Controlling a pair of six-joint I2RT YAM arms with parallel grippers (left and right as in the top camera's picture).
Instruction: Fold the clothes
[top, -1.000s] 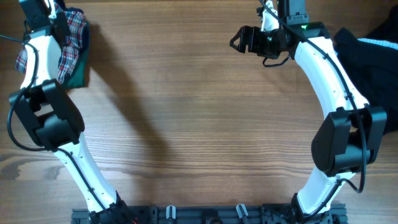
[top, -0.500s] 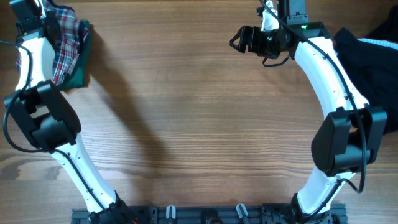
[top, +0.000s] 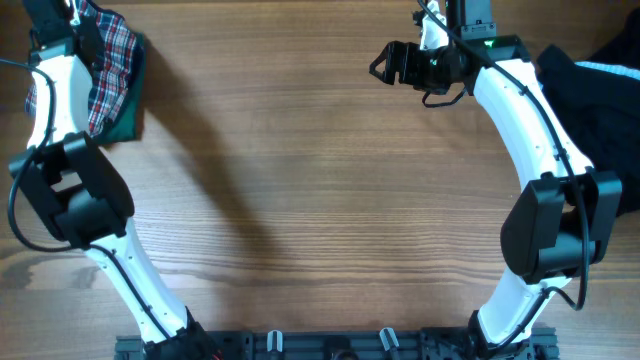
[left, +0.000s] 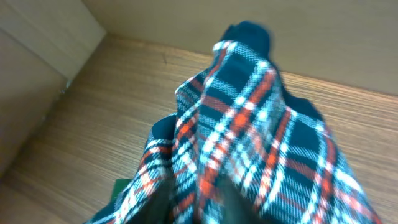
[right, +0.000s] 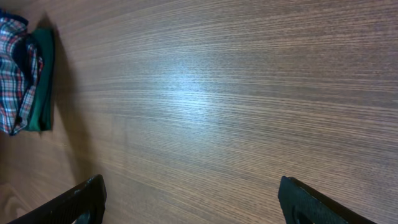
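The plaid dress (top: 108, 62) bunches just under the left gripper (top: 72, 22), on a green garment (top: 131, 112), probably to stack it; whether the jaws pinch it I cannot tell. The right gripper (top: 380, 64) hangs wide, empty.

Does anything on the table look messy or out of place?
Yes. The red-white-navy plaid dress lies crumpled atop the dark-green garment at the far left corner of the wooden table; the black garment sits bunched at the right edge.

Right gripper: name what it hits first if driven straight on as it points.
Probably the bare wooden table, which fills the view between the right gripper's open fingers; the plaid dress lies well aside. Depth is unclear.
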